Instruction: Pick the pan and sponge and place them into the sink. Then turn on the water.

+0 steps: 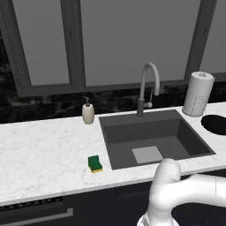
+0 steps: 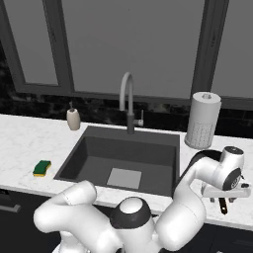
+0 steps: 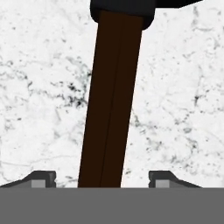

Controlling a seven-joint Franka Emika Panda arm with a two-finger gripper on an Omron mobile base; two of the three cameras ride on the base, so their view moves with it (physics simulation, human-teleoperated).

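The claw [image 3: 103,180] hung spread astride the thin dark brown handle [image 3: 111,100] of the small black frying pan [image 1: 215,124] on the white marble surface [image 3: 39,87], apparently lined up to pinch it, the dark grey sink [image 2: 123,158] lying to the left.

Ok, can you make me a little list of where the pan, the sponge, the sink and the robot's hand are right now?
pan: black pan on the counter, right of the sink; its brown handle runs between the fingertips in the hand view
sponge: green and yellow sponge on the counter, left of the sink
sink: dark grey sink, nothing in it
faucet: grey faucet behind the sink, no water running
gripper: gripper open, low over the pan handle, a fingertip on each side, not touching it
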